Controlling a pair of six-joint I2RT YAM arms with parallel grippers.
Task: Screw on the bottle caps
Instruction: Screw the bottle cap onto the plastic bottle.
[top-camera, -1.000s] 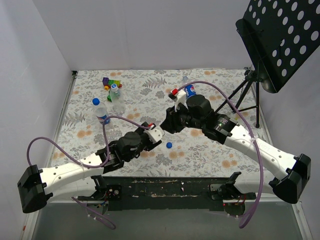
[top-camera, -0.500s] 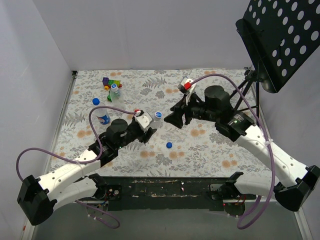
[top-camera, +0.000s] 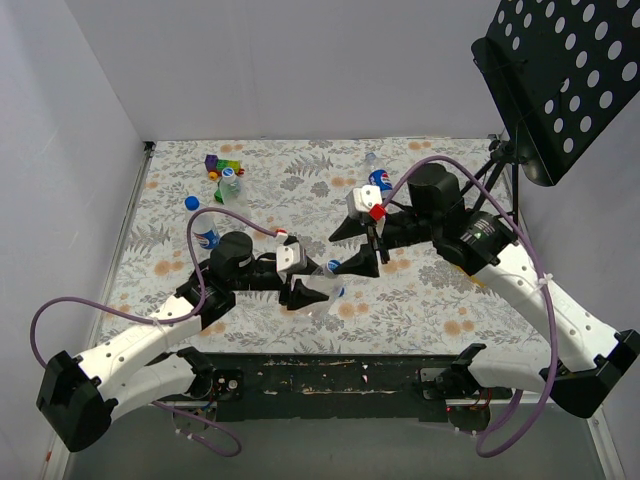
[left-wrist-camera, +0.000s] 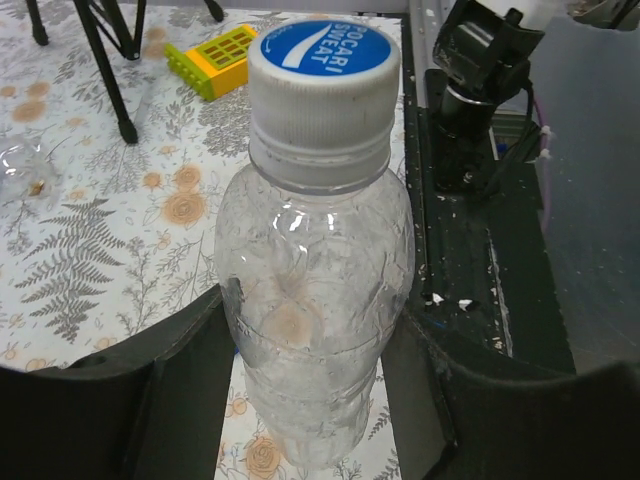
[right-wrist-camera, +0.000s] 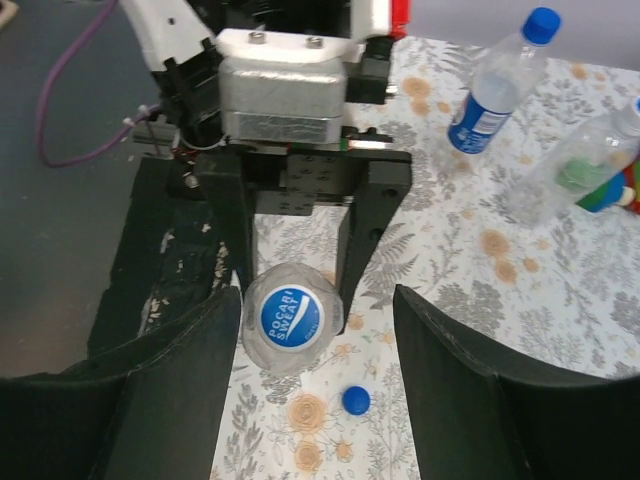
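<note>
My left gripper (left-wrist-camera: 315, 340) is shut on the body of a clear crinkled bottle (left-wrist-camera: 315, 270), which shows near the table's front middle (top-camera: 318, 285). A white-walled cap with a blue top (left-wrist-camera: 323, 70) sits on its neck. In the right wrist view that cap (right-wrist-camera: 291, 315) faces the camera. My right gripper (right-wrist-camera: 318, 305) stands open around it, with the right finger (right-wrist-camera: 470, 390) well clear of it. From above, the right gripper (top-camera: 362, 262) is just behind the bottle's capped end. A loose blue cap (right-wrist-camera: 355, 400) lies on the cloth beside the bottle.
A capped Pepsi bottle (top-camera: 205, 232) and a clear bottle (top-camera: 233, 192) stand at the left, with toy blocks (top-camera: 220, 165) behind them. Another Pepsi bottle (top-camera: 379, 180) stands behind my right arm. A music stand (top-camera: 560, 80) and its tripod legs (top-camera: 497, 185) fill the right rear.
My left gripper has brought the bottle nearer the front edge and tipped it towards the right arm. My right gripper has opened wider and moved up.
</note>
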